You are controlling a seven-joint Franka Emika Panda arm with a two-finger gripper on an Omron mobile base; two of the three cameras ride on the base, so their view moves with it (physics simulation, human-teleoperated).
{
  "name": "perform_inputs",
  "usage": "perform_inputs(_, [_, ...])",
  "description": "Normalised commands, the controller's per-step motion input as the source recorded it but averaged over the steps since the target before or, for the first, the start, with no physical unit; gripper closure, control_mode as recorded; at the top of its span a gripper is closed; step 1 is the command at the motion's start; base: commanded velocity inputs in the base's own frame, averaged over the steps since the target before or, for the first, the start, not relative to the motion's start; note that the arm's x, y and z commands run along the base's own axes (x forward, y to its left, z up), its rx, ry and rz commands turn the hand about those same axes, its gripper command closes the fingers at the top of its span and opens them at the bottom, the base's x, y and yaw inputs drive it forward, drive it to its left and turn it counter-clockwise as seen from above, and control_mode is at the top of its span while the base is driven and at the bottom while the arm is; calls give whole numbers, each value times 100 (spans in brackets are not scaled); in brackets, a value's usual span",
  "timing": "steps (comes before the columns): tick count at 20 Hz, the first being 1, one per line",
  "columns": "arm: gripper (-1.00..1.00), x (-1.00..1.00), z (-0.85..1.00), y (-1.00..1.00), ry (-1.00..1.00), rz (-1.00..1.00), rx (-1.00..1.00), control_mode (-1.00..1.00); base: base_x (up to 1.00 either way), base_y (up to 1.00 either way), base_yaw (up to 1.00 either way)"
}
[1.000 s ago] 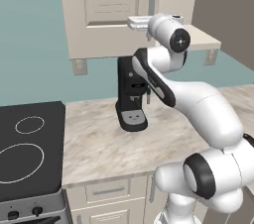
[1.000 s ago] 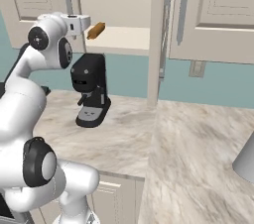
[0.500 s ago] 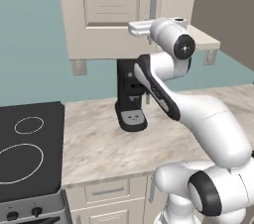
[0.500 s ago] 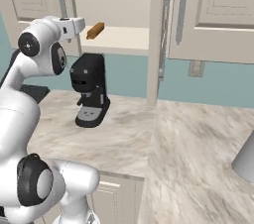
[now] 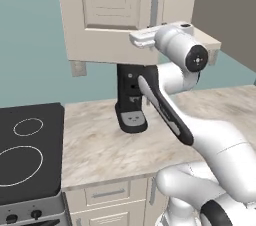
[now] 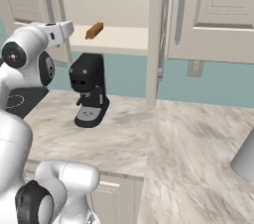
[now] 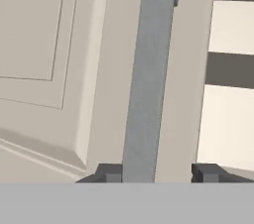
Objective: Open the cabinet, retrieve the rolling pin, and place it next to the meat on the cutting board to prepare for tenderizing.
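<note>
The cabinet (image 5: 110, 15) hangs above the counter. Its left door carries a long grey bar handle (image 5: 154, 2) (image 6: 48, 0). My gripper (image 5: 136, 38) (image 6: 68, 28) is raised to the lower end of that handle. In the hand view the handle (image 7: 149, 79) runs up between my fingertips (image 7: 106, 172). The left tip lies against it and the right tip stands a gap away, so the gripper (image 7: 156, 172) is open around the bar. The rolling pin (image 6: 94, 30) lies on the cabinet's beige shelf, in the open right half. The cutting board and the meat are out of view.
A black coffee machine (image 5: 131, 100) (image 6: 89, 89) stands on the marble counter (image 6: 188, 139) under the cabinet. The right cabinet door (image 6: 156, 34) is swung out edge-on. A black cooktop (image 5: 25, 155) lies at the left, and a grey object (image 6: 245, 161) at the far right.
My hand has dropped a little and moved back from the cabinet with the left door's handle. The rolling pin, coffee machine and right door have stayed where they were, but the left door has swung further open.
</note>
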Motion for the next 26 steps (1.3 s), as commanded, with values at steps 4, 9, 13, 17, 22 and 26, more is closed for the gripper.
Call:
perform_inputs(4, [100,-63,-32,100,0,8,-4,-100,0,0,0])
perform_inputs(9, [100,-73,-34,95,0,8,-3,-100,0,0,0])
perform_inputs(13, [-100,-66,-37,84,0,7,-2,-100,0,0,0])
perform_inputs(17, [-100,-41,-5,22,-1,1,3,-100,0,0,0])
perform_inputs(22, [-100,-45,7,-21,-2,-1,10,-100,0,0,0])
perform_inputs(26, [-100,-22,31,-66,0,-4,16,-100,0,0,0])
